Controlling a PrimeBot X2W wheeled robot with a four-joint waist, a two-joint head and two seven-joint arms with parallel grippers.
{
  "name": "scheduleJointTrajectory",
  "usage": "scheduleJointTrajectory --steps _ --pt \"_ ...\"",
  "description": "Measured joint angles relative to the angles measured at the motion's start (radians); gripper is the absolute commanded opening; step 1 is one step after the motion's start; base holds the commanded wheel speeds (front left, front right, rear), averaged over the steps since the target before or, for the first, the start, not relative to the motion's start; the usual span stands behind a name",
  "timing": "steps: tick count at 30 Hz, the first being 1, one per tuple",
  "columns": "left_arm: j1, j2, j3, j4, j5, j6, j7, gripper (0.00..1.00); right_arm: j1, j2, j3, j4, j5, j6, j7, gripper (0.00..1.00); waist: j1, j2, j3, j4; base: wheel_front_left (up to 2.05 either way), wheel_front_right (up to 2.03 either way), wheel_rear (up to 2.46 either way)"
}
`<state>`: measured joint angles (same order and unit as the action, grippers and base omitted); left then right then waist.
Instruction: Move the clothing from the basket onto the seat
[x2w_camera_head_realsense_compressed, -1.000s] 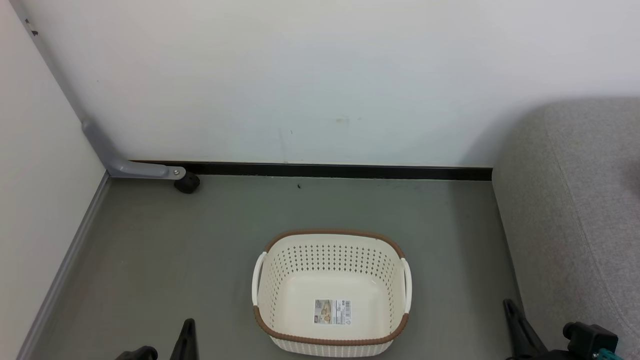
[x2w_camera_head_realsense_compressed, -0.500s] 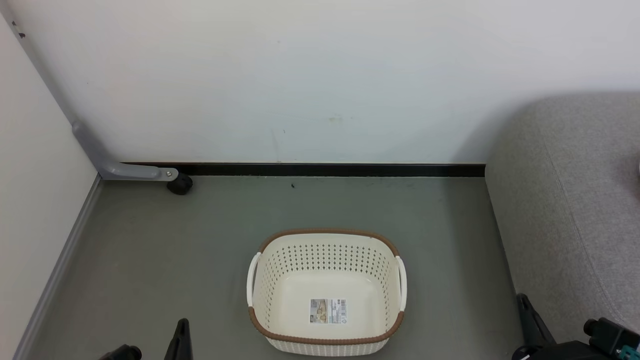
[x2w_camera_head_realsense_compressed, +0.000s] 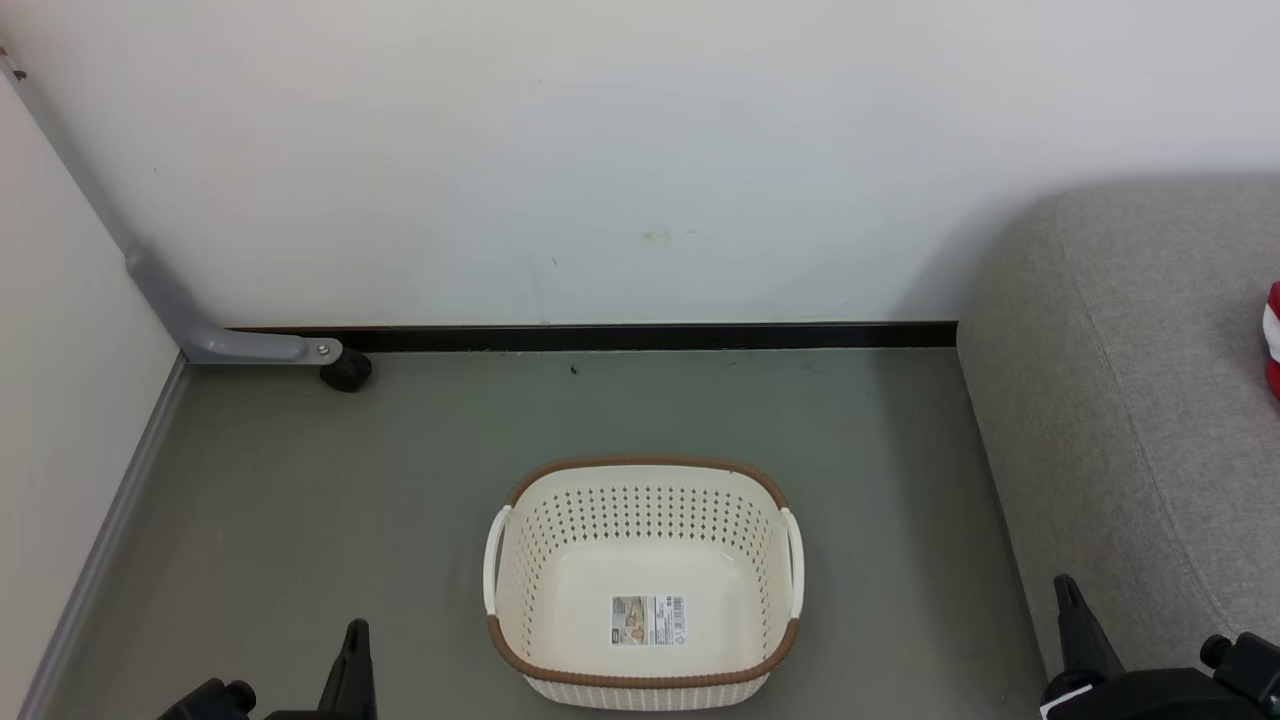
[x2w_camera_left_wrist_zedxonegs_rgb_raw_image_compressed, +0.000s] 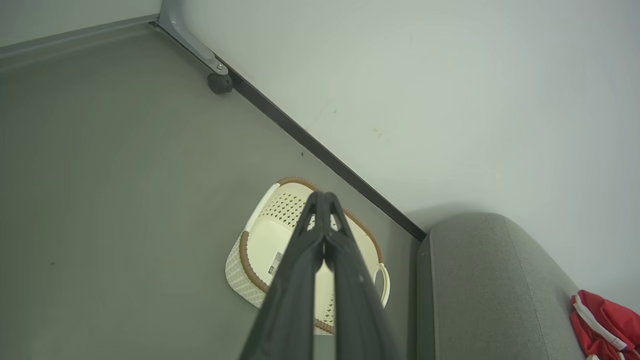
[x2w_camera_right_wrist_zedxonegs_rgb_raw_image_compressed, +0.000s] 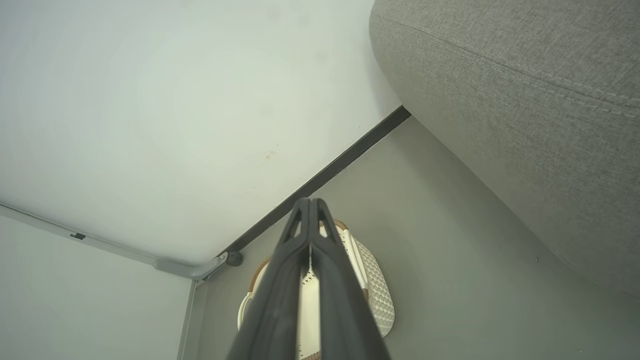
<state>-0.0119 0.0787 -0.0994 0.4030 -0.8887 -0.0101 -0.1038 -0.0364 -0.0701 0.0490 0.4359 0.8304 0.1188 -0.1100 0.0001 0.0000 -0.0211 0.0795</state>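
Where the grey floor (x2w_camera_head_realsense_compressed: 400, 480) meets the white wall (x2w_camera_head_realsense_compressed: 600, 150), the seat (x2w_camera_head_realsense_compressed: 1130, 420) takes up the right of the head view. The basket (x2w_camera_head_realsense_compressed: 640, 465) stands at lower centre on the floor, its bottom label (x2w_camera_head_realsense_compressed: 648, 620) showing. Red-and-white clothing (x2w_camera_head_realsense_compressed: 1274, 345) lies on the seat at the right edge. Left gripper (x2w_camera_left_wrist_zedxonegs_rgb_raw_image_compressed: 324, 200) and right gripper (x2w_camera_right_wrist_zedxonegs_rgb_raw_image_compressed: 309, 205), at the bottom corners, have their fingers pressed together, holding nothing.

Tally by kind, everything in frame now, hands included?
Basket: 1
Seat: 1
Red clothing heap: 1 (pieces can't be told apart)
Hands: 2 (left hand, right hand, both shut)
Caster wheel: 1
Total: 6
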Motion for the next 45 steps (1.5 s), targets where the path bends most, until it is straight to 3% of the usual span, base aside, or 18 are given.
scheduleJointTrajectory --steps 45 --pt "-0.043 -0.025 0.132 -0.069 -0.499 -0.082 0.156 0.00 -0.033 0.019 -0.133 -0.093 0.545 0.000 0.162 0.00 0.0000 0.0000 0.016 -0.057 0.00 0.00 0.00"
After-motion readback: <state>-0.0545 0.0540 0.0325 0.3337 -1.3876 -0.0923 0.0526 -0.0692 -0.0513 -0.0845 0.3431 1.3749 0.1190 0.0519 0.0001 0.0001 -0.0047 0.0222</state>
